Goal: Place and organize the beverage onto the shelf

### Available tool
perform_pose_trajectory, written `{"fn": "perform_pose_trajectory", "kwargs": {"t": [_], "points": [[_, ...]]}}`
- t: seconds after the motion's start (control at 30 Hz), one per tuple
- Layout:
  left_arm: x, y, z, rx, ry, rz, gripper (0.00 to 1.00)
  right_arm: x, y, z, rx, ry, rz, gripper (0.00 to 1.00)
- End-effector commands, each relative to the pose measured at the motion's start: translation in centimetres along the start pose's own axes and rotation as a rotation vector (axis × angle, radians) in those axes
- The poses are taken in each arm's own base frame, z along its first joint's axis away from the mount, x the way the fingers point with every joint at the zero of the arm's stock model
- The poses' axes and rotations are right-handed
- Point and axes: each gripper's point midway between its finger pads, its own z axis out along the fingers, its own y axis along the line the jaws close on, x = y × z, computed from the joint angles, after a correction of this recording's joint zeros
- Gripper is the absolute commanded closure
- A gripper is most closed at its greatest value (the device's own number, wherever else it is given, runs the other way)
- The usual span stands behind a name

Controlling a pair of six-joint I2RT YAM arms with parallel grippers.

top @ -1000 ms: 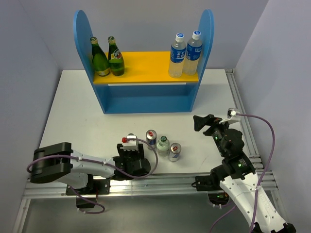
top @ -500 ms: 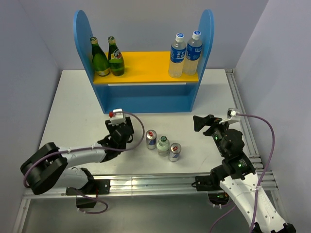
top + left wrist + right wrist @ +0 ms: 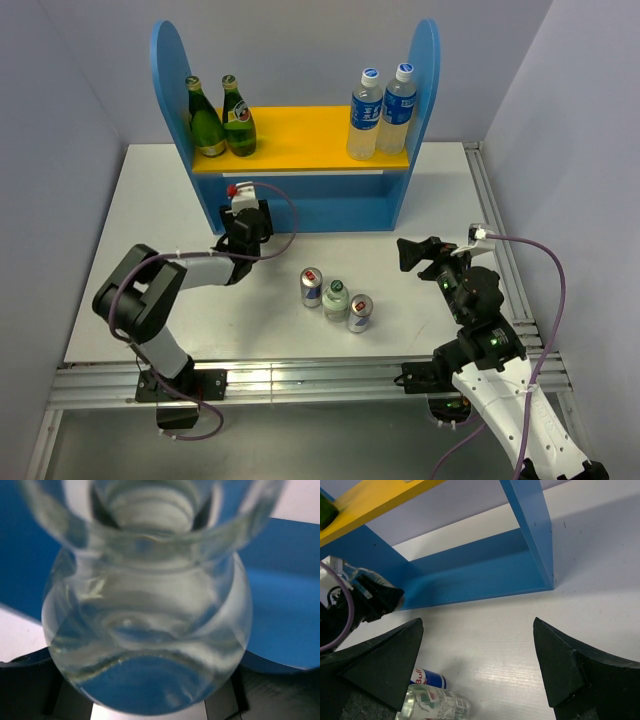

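Toward the tabletop's [image 3: 150,220] far edge, left of centre, the left claw [image 3: 246,222] grips a clear bottle [image 3: 150,630] just before the shelf's [image 3: 425,70] lower opening. The neck is uppermost in the wrist view, so the bottle seems upright. The shelf lies straight ahead of this nearer claw. The right claw [image 3: 418,250] hangs wide open near the right edge. A can [image 3: 429,679] reads "Bull".

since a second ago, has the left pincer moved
Yes. The left pincer, holding a clear bottle, has gone from the near edge of the table to the lower front of the shelf.
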Motion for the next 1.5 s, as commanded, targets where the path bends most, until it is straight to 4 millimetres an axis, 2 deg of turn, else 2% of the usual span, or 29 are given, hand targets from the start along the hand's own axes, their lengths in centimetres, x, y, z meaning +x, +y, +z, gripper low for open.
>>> {"fn": "perform_pose_trajectory", "kwargs": {"t": [0.0,0.17,0.37,0.9,1.0,1.03,1.1,1.13,1.2,1.23,1.3,1.47], "points": [[-7.8,-2.4,1.8,0.057,-0.205,-0.113,1.0,-0.1,0.4,0.3,-0.02,-0.011,0.004,0.03],[-7.4,-1.8,4.5,0.021,-0.192,-0.109,1.0,-0.1,0.4,0.4,-0.017,-0.013,0.006,0.03],[-6.2,-0.7,6.7,-0.008,-0.155,-0.129,1.0,0.0,0.5,0.7,-0.018,-0.007,0.004,0.03],[-5.3,1.7,9.8,-0.128,-0.08,-0.192,0.98,0.1,0.6,1.1,-0.019,0.002,0.002,0.02],[-5.1,1.7,10.0,-0.135,-0.071,-0.186,0.84,0.1,0.6,1.0,-0.02,0.001,0.001,0.02],[-5.1,1.8,10.0,-0.141,-0.07,-0.186,0.75,0.1,0.6,1.0,-0.019,0.002,0.001,0.02],[-5.1,1.9,10.0,-0.15,-0.069,-0.189,0.66,0.1,0.6,1.0,-0.02,-0.001,0.003,0.02],[-5.3,1.9,10.0,-0.151,-0.071,-0.192,0.54,0.0,0.6,1.0,-0.022,-0.002,0.003,0.02],[-5.1,2.0,10.0,-0.156,-0.068,-0.195,0.43,0.0,0.6,0.9,-0.02,-0.002,0.003,0.02],[-5.2,2.0,10.0,-0.159,-0.069,-0.195,0.31,0.0,0.5,0.9,-0.017,-0.003,0.001,0.02],[-5.1,2.1,10.0,-0.16,-0.068,-0.192,0.29,0.0,0.5,0.9,-0.019,-0.003,0.003,0.02],[-5.2,2.2,9.8,-0.161,-0.073,-0.198,0.18,0.0,0.4,0.7,-0.014,-0.007,0.003,0.02]]}}
